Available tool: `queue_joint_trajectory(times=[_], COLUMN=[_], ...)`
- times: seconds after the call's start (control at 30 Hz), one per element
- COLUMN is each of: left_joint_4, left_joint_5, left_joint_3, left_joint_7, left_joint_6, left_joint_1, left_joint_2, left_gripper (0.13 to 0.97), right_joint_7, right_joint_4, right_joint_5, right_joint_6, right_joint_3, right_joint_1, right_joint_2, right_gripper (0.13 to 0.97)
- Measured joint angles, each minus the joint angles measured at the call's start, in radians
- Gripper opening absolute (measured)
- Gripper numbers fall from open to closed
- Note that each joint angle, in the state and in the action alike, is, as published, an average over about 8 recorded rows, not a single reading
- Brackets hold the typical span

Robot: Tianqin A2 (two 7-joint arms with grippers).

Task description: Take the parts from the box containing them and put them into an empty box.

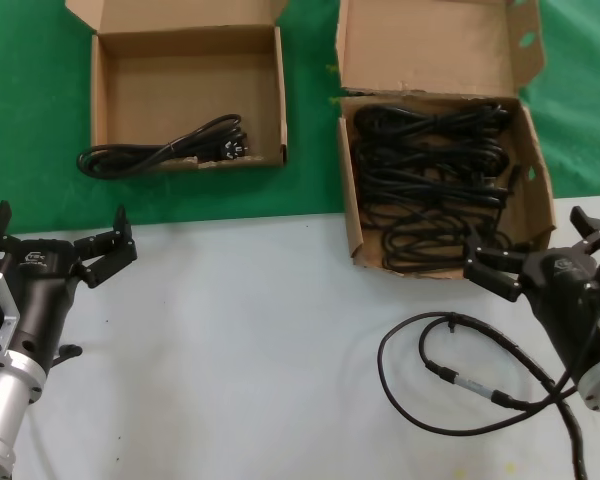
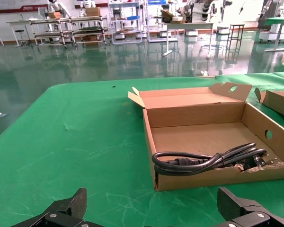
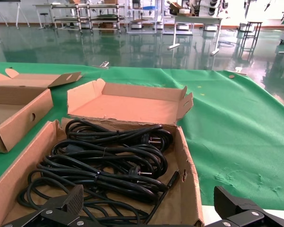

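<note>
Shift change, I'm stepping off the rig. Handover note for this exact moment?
Left gripper: open, empty, well above the white table, left side.
Right gripper: open, empty, at the near right corner of the full box.
Full box, right: several bundled power cords inside.
Receiving box, left: one power cord in it, its loop hanging out over the near left corner above the green cloth.
Thin cable with connector lies on the table by the right arm; not a part.
Done: one cord moved. Left: the rest.
</note>
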Motion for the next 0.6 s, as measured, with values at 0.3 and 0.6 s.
queue_joint_trajectory(times=[0.3, 0.6], left_joint_4=[0.000, 0.000], left_joint_5=[0.000, 0.000], left_joint_3=[0.000, 0.000], left_joint_7=[0.000, 0.000], left_joint_6=[0.000, 0.000], left_joint_1=[0.000, 0.000], left_joint_2=[0.000, 0.000], left_gripper=[0.966, 0.966], right_joint_7=[0.000, 0.000], right_joint_4=[0.000, 0.000], right_joint_5=[0.000, 0.000], right_joint_6=[0.000, 0.000], right_joint_3=[0.000, 0.000], right_joint_1=[0.000, 0.000], right_joint_2=[0.000, 0.000], right_gripper=[0.966, 0.966])
